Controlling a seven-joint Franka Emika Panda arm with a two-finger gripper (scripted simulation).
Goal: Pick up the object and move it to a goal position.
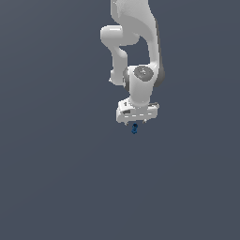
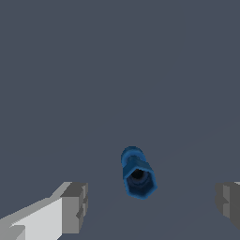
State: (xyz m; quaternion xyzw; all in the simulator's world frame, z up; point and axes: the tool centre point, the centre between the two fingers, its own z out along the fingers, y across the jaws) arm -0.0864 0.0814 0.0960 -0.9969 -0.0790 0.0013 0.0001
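I see the gripper [image 2: 150, 204] spread wide, holding nothing. The object [image 2: 137, 173] sits between the fingers [image 2: 75, 206], touching neither. It looks like a small rigid blue hex-ended sleeve, probably light. Its long axis runs across the closing line, hollow end toward the camera. I'd pinch the hex flats.

You see a smooth, slightly glossy blue object [image 2: 137, 176], plastic-looking; matt grey pads [image 2: 75, 206] on the gripper [image 2: 152, 206]; smooth white arm [image 1: 140, 47] shell; matt floor [image 1: 56, 178].
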